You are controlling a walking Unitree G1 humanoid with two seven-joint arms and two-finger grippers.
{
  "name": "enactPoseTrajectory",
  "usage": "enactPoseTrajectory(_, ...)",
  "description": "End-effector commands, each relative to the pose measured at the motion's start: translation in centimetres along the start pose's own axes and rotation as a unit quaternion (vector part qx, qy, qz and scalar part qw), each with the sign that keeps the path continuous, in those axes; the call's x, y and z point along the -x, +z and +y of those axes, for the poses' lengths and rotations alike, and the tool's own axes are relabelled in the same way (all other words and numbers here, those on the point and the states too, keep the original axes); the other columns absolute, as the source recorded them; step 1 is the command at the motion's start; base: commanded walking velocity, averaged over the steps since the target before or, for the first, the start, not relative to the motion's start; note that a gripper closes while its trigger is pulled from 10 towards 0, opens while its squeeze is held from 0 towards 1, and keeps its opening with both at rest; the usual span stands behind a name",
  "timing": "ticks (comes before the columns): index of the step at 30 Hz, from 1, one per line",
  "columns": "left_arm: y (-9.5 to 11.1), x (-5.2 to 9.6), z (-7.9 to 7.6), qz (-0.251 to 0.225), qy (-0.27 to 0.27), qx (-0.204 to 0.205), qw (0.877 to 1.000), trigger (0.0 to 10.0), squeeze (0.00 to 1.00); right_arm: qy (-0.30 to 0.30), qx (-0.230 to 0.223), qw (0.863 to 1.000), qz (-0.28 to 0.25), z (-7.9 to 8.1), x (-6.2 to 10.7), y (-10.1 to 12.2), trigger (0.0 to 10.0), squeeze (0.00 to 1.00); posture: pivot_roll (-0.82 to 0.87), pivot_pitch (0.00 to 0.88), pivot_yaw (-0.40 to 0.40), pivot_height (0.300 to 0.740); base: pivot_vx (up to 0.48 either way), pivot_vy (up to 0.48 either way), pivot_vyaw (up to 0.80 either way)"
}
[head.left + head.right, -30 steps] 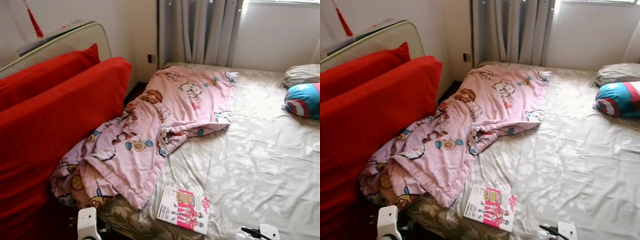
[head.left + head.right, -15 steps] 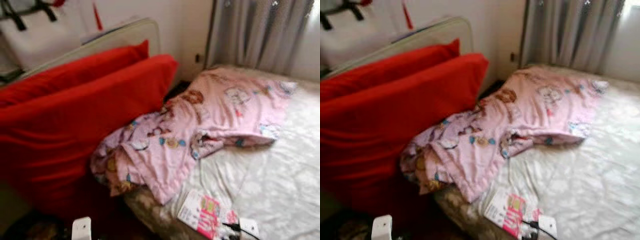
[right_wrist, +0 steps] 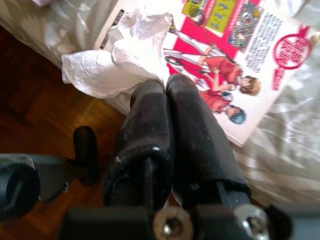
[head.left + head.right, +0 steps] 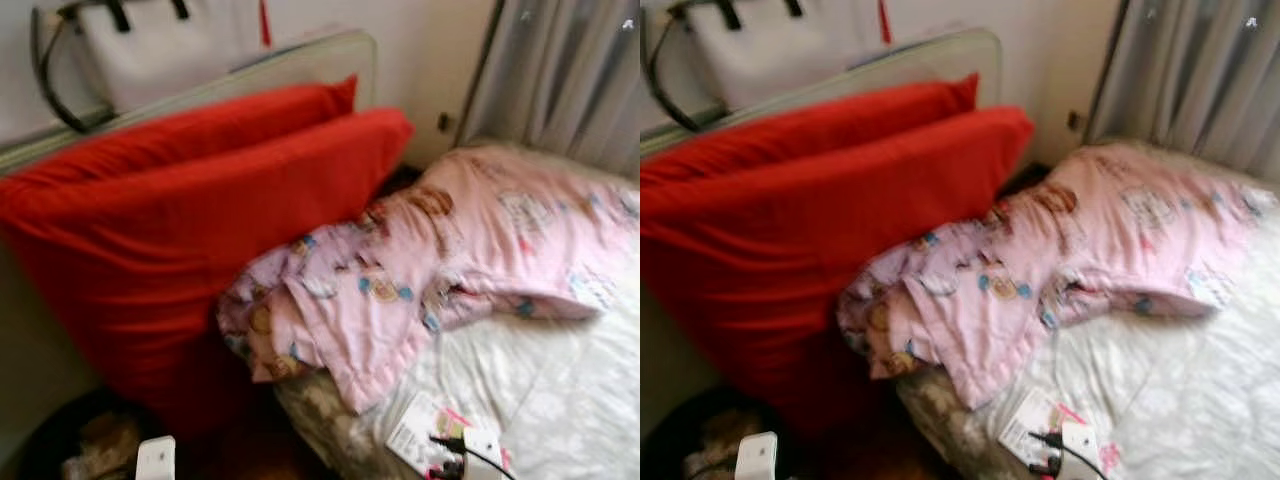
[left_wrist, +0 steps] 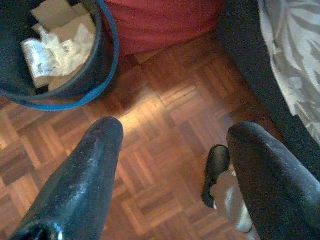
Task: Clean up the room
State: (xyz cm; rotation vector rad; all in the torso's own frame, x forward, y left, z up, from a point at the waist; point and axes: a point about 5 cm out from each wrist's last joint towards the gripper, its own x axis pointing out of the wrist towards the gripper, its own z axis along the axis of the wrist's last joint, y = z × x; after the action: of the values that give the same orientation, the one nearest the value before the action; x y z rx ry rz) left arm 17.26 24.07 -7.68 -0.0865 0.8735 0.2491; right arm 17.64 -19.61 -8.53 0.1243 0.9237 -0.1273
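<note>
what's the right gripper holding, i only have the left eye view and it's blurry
Observer: The right gripper is shut on a crumpled white tissue, just above the magazine at the bed's edge.
Operator: ok is there a bin anywhere near
Observer: Yes, a dark bin with a blue rim stands on the wood floor by the red cushion; the left wrist view looks down into it.
Operator: is it empty
Observer: No, it holds crumpled paper and cardboard.
Operator: and the left gripper, anything in it
Observer: Nothing; the left gripper is open above the bare floor.
</note>
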Motion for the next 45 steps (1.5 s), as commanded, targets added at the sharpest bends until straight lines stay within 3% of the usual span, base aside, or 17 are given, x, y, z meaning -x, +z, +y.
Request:
enactPoseTrajectory(1,-0.37,0.07,0.09,0.009,0.000,-0.002,1.000,10.0,0.00,-0.004,-0.007,1.000,0.009,-0.18,0.12,-0.59,10.0,0.00,-0.05,0.000,0.024,0.740,0.000,0.349,0.00)
enactPoseTrajectory(7,-0.08,0.04,0.39,0.006,0.002,0.000,1.000,10.0,0.00,-0.001,0.004,1.000,0.008,-0.15,0.10,-0.45,10.0,0.00,-0.05,0.000,0.026,0.740,0.000,0.344,0.00)
enactPoseTrajectory(14,0.20,-0.02,0.43,0.002,0.003,0.001,1.000,10.0,0.00,0.000,0.002,1.000,0.005,0.00,0.02,-0.20,10.0,0.00,-0.04,0.000,0.029,0.740,0.000,0.344,0.72)
enactPoseTrajectory(29,-0.07,0.07,0.73,0.005,0.010,0.009,1.000,10.0,0.00,0.003,-0.005,1.000,0.006,0.01,-0.01,-0.09,10.0,0.00,-0.03,0.000,0.026,0.740,0.000,0.343,0.00)
enactPoseTrajectory(45,-0.12,-0.01,-0.25,0.000,0.004,0.008,1.000,10.0,0.00,0.004,0.000,1.000,0.008,-0.02,0.00,-0.14,10.0,0.00,-0.03,0.000,0.026,0.740,0.000,0.341,0.00)
